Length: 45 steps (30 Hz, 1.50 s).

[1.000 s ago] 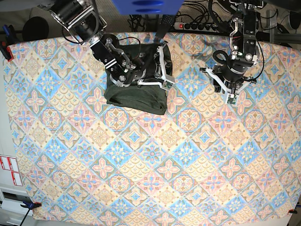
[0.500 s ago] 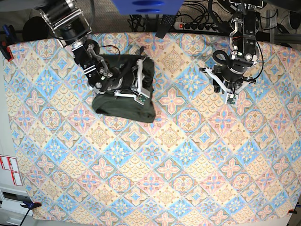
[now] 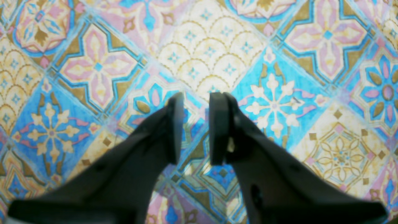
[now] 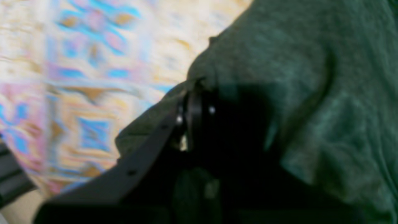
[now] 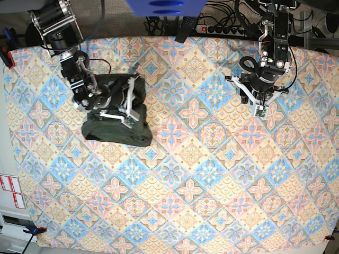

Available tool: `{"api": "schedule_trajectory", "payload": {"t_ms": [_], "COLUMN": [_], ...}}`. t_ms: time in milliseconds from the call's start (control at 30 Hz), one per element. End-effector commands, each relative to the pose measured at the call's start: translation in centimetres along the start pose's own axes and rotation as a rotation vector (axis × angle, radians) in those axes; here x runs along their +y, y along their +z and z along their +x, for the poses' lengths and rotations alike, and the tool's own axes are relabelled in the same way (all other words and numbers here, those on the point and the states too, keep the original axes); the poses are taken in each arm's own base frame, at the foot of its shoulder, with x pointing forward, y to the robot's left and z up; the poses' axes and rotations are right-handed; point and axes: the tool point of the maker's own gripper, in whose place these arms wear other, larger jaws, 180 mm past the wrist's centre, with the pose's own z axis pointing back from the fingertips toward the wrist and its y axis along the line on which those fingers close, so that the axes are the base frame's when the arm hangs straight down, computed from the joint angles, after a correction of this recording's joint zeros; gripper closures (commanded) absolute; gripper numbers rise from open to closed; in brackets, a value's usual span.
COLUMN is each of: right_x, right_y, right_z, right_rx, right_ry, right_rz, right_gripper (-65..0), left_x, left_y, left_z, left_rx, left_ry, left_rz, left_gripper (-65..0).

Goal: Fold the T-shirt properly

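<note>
The T-shirt [image 5: 114, 131] is a dark olive-green folded bundle lying at the back left of the patterned table. My right gripper [image 5: 130, 106] rests on top of the bundle near its right edge. In the right wrist view, that gripper [image 4: 189, 102] is shut, with a fold of the T-shirt [image 4: 279, 62] pinched between its fingers. My left gripper [image 5: 259, 110] hangs over bare cloth at the back right, far from the garment. The left wrist view shows the left gripper [image 3: 195, 102] with a narrow gap between its pads and nothing in it.
A colourful tiled tablecloth [image 5: 190, 174] covers the whole table. A power strip [image 5: 222, 29] and cables lie behind the back edge. A blue object [image 5: 164, 6] sits at the top centre. A red clamp [image 5: 6, 55] holds the left edge.
My right arm has dragged the folded T-shirt leftward and slightly toward the front of the table. The left arm has stayed still.
</note>
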Motion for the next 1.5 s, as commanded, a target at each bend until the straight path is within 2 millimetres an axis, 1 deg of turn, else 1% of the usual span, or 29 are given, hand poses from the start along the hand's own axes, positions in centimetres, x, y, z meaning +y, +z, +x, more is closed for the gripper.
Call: {"api": "schedule_trajectory", "payload": {"t_ms": [0,167,233,333,467,500,567,667,700,767,833,867,900,967,1067,1133,1167,1267,1300,1400,1467], "right_x": [-3.9,-6.0,-6.9,-7.0,-6.7,-6.7,-6.6,-4.7,-4.3,-3.8,-3.5,-3.2,-2.7,-3.0,-3.6,-3.9,-3.8,-3.4,-3.1,-2.2,-1.7], "right_y": [1.2,2.2,2.6,2.8,2.7,2.8,3.2,3.3,3.5,4.0,4.8,5.1,5.3,6.5,8.8,10.6,11.4,13.1,13.7,14.6,14.9], "right_z": [-3.8,-3.6,-2.8,-2.6,-2.5,-2.3,-1.2,-1.8,-1.6,-0.7,0.9,1.4,1.3,1.3,-0.3,-1.6,-2.5,-5.3,-6.7,-10.3,-11.9], "right_rx": [0.166,0.137,0.120,0.120,0.119,0.114,0.084,0.076,0.065,0.035,-0.012,-0.026,-0.033,-0.063,-0.088,-0.096,-0.092,-0.061,-0.037,0.030,0.063], "right_ry": [0.008,-0.052,-0.058,-0.057,-0.049,-0.045,-0.024,-0.013,-0.005,0.013,0.040,0.051,0.054,0.034,-0.027,-0.059,-0.074,-0.114,-0.132,-0.176,-0.196], "right_rz": [-0.139,-0.185,-0.204,-0.208,-0.204,-0.205,-0.212,-0.191,-0.189,-0.192,-0.199,-0.201,-0.198,-0.223,-0.279,-0.320,-0.336,-0.370,-0.377,-0.383,-0.382], "right_gripper": [-0.2,-0.2,-0.2,-0.2,-0.2,-0.2,-0.2,-0.2,-0.2,-0.2,-0.1,0.0,0.0,0.0,0.0,0.0,0.0,0.0,0.0,0.0,0.0], "left_x": [0.2,0.1,0.1,0.1,0.1,0.1,0.1,0.0,-0.1,-0.3,-0.9,-1.1,-1.4,-2.1,-3.0,-3.1,-2.8,-2.3,-1.9,-0.9,0.0], "left_y": [0.3,0.3,0.3,0.3,0.3,0.3,0.3,0.4,0.6,1.0,1.6,1.9,2.3,3.1,4.0,4.4,4.6,5.7,6.5,7.9,8.5], "left_z": [1.2,1.2,1.2,1.2,1.2,1.2,1.1,1.3,1.5,2.3,3.2,3.2,3.6,3.9,2.9,1.6,0.7,-1.0,-1.4,-3.3,-4.5], "left_rx": [-0.041,-0.041,-0.041,-0.041,-0.041,-0.041,-0.039,-0.045,-0.053,-0.078,-0.108,-0.114,-0.128,-0.145,-0.133,-0.104,-0.082,-0.051,-0.042,0.003,0.031], "left_ry": [-0.007,-0.009,-0.009,-0.009,-0.009,-0.009,-0.009,-0.010,-0.013,-0.013,0.008,0.017,0.023,0.039,0.062,0.076,0.079,0.110,0.110,0.129,0.151], "left_rz": [0.005,0.003,0.003,0.003,0.003,0.003,0.002,0.002,0.000,-0.007,-0.031,-0.041,-0.056,-0.085,-0.122,-0.130,-0.129,-0.132,-0.129,-0.123,-0.115], "left_gripper": [-13.0,-13.1,-13.1,-13.1,-13.1,-13.1,-13.1,-13.1,-13.1,-13.1,-13.1,-13.1,-13.1,-13.1,-13.0,-12.9,-12.8,-12.8,-12.8,-12.7,-12.7]}}
